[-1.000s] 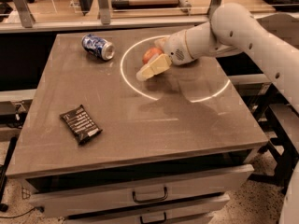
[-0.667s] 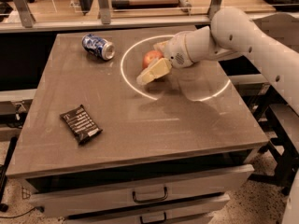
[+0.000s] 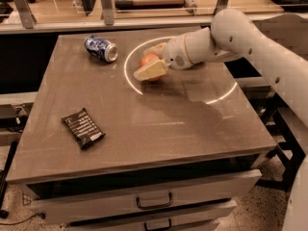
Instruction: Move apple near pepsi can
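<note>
The orange-red apple (image 3: 147,60) sits between the cream fingers (image 3: 150,71) of my gripper (image 3: 151,61), right of the table's far middle. The fingers lie on both sides of the apple, one in front and one behind. The blue pepsi can (image 3: 101,48) lies on its side at the far left of the table, silver end toward me, about a hand's width left of the apple. My white arm (image 3: 226,35) reaches in from the right.
A dark rectangular snack wrapper (image 3: 83,127) lies near the table's front left. The grey table (image 3: 159,129) has drawers below its front edge. A shelf with metal legs runs behind the table.
My gripper has closed in around the apple and shifted slightly left toward the can. The can and wrapper have not moved.
</note>
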Controlling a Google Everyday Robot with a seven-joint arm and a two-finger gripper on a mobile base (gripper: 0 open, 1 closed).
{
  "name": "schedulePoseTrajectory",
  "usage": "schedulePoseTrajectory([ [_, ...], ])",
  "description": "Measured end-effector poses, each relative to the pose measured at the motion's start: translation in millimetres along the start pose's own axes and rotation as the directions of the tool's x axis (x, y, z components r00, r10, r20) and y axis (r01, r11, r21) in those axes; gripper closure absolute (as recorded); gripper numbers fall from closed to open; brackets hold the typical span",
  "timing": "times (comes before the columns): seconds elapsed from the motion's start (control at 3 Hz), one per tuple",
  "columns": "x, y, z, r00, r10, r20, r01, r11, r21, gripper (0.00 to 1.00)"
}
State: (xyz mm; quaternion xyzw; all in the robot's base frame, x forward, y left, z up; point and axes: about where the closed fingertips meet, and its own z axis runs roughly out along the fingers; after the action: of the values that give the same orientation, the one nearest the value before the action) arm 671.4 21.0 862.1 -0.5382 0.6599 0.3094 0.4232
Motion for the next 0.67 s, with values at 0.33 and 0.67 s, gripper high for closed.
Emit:
schedulePoseTrajectory([
  [0.33, -14.4, -7.0, 1.4, 0.999, -0.031, 0.019, 0.031, 0.9995, 0.005, 0.70],
  [0.67, -44.4, -28.1, 14.6, 0.995, -0.077, 0.060, 0.076, 0.9969, 0.022, 0.94],
])
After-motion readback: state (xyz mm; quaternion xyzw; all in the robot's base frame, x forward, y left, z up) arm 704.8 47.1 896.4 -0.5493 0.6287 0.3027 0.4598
